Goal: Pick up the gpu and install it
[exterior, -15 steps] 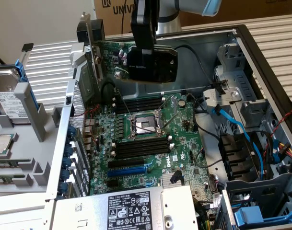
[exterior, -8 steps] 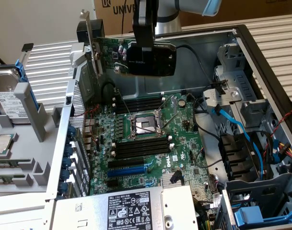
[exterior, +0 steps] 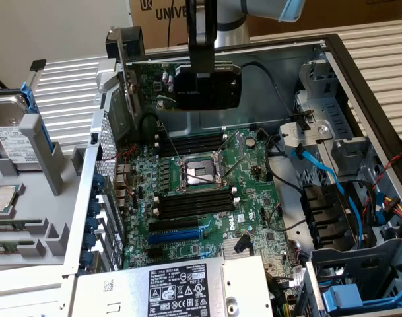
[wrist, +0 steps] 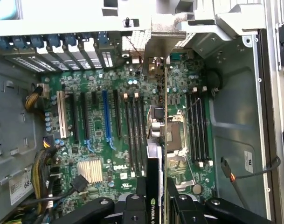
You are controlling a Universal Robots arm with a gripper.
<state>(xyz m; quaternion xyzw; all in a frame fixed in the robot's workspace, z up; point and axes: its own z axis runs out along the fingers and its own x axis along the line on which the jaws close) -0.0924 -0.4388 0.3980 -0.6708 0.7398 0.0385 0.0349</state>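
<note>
Wall: a plain pale wall at the exterior view's upper left.
Boxes: brown cardboard boxes along the back, one printed with dark letters.
Tabletop: ribbed silver metal surface, visible on both sides.
Light: bright and even.

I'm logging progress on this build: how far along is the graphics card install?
Pickup done: the gripper is clamped on the thin green card with black cooler and silver bracket, held in the air above the large green motherboard. Left: seating it; the blue expansion slot is empty.
</note>
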